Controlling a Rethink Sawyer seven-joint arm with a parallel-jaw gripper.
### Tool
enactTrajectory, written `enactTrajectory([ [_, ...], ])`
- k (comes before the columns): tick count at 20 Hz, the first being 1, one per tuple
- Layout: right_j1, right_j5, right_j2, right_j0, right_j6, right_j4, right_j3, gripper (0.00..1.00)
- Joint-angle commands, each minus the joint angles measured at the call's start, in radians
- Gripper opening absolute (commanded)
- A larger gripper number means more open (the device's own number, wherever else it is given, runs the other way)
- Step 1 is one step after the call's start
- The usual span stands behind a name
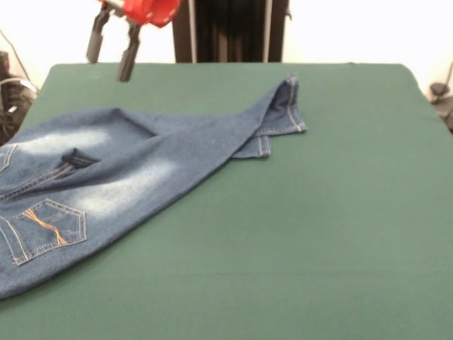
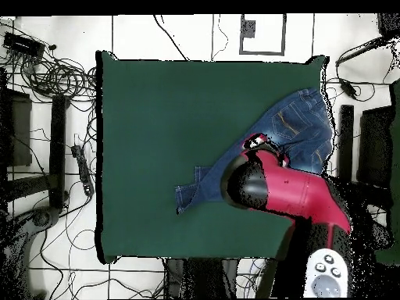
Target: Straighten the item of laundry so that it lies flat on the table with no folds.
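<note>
The blue denim jeans (image 1: pixel 120 177) lie on the left half of the green table (image 1: pixel 325 212). The waist and an orange-stitched back pocket (image 1: pixel 51 227) reach the near left edge. The legs run back to the right, overlapped, and the hems (image 1: pixel 283 124) are folded one on the other. A crease shows near the crotch. My gripper (image 1: pixel 111 51) hangs high above the jeans, open and empty. In the overhead view the jeans (image 2: pixel 301 129) lie at the right and the red arm (image 2: pixel 289 191) covers part of them.
The robot's black pedestal (image 1: pixel 230 28) stands behind the table's far edge. Cables and dark stands (image 2: pixel 58 94) lie on the floor around the table. The jeans hang close to the table's edge (image 2: pixel 324 86) at the waist end.
</note>
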Motion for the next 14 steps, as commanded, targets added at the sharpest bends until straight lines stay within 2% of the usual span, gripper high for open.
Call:
enactTrajectory([
  [1, 0.029, 0.145, -0.003, 0.149, 0.23, 0.102, 0.061, 1.0],
  [9, 0.138, 0.08, -0.059, 0.267, 0.33, 0.217, 0.077, 1.0],
  [14, 0.182, 0.009, 0.006, 0.234, 0.294, 0.292, 0.108, 1.0],
])
